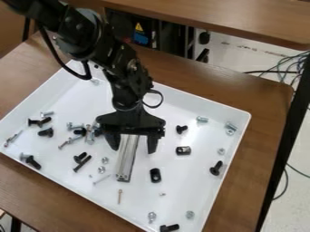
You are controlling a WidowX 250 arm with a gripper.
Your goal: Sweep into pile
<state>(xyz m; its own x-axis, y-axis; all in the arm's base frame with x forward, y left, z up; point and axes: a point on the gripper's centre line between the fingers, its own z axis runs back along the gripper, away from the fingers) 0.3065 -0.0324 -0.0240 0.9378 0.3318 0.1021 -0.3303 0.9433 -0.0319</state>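
Hanging over the tray, the gripper straddles a silver bar, jaws apart.

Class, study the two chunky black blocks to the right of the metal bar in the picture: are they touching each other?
Apart. The camera view shows bare white tray between the upper block and the lower block.

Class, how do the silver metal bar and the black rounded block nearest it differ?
The bar is silver and long; the block is black and short. The bar's upper end is between the gripper's fingers; the block is clear of them. Both appear within the white tray.
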